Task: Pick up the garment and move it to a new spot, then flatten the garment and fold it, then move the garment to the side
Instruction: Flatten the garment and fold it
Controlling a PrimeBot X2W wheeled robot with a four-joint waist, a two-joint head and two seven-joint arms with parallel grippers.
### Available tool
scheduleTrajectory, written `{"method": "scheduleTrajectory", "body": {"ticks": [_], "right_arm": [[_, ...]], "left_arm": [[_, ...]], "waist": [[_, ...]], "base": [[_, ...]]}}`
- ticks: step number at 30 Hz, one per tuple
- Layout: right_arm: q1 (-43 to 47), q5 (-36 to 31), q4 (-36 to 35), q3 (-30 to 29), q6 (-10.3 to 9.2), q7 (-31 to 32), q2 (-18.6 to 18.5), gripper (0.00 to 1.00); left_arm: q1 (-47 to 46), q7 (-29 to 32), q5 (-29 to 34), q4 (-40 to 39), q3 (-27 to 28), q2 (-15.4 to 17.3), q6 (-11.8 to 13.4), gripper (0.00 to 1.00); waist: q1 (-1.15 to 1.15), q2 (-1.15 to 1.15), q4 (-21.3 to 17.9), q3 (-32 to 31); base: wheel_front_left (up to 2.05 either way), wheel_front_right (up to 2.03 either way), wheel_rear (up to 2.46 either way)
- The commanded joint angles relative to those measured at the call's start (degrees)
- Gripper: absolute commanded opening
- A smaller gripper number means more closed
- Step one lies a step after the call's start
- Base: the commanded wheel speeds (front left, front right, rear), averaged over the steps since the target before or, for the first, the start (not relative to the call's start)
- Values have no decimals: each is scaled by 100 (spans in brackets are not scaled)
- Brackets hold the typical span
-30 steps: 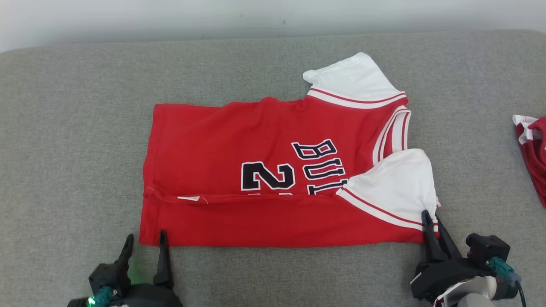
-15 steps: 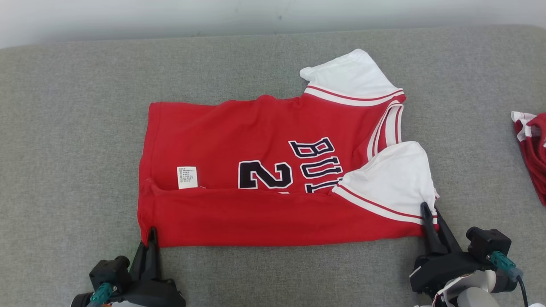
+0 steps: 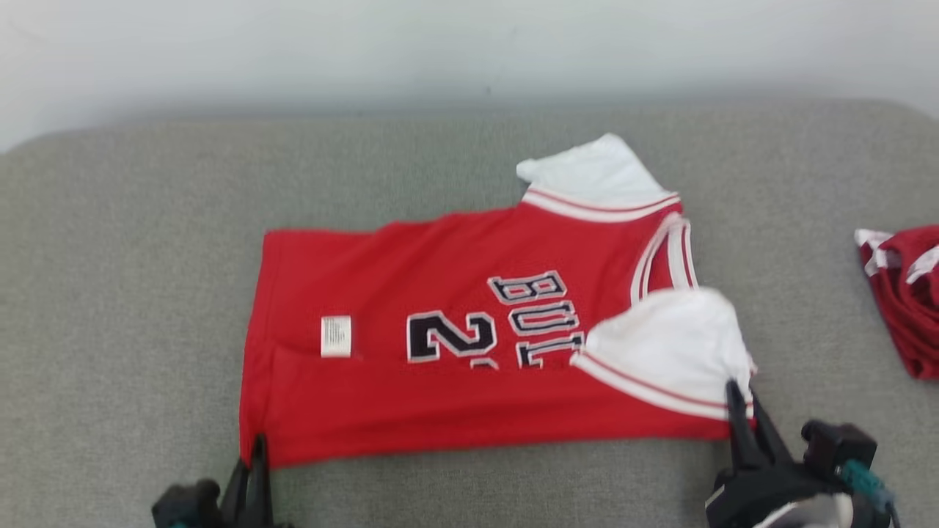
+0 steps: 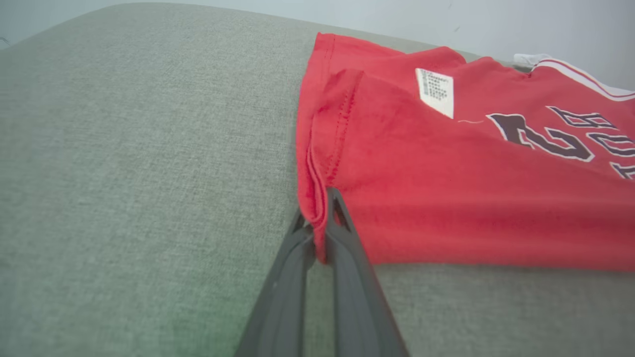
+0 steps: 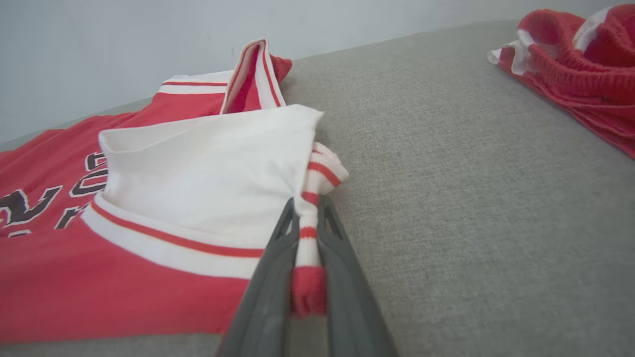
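- Jaws pinched: your left gripper clamps the jersey at its near hem corner, your right gripper at its near sleeve trim.
- Jersey lies on the cushion, long axis running grip to grip.

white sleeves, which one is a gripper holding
The near sleeve, folded over the lettering: the right gripper is shut on the striped trim at its edge. The far sleeve sticks out toward the wall, with no gripper on it.

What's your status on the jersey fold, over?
Left gripper shut on jersey hem corner. Right gripper shut on its striped trim. Near edge folded over. Other red garment lies apart, far right.
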Motion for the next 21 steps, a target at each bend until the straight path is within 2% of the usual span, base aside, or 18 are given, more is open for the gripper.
{"method": "scheduleTrajectory", "body": {"ticks": [1, 10, 21], "right_arm": [[128, -36, 38, -8, -15, 4, 28, 0], [769, -100, 222, -50, -16, 3, 139, 0], [1227, -206, 274, -193, -16, 3, 230, 0]], "left_arm": [[183, -17, 44, 53, 45, 20, -18, 0], [924, -17, 59, 227, 238, 25, -55, 0], [1290, -17, -5, 423, 234, 30, -29, 0]], "waist": [[0, 0, -33, -407], [0, 0, -186, -1091], [0, 0, -208, -1177]], "base": [[0, 0, 0], [0, 0, 0], [0, 0, 0]]}}
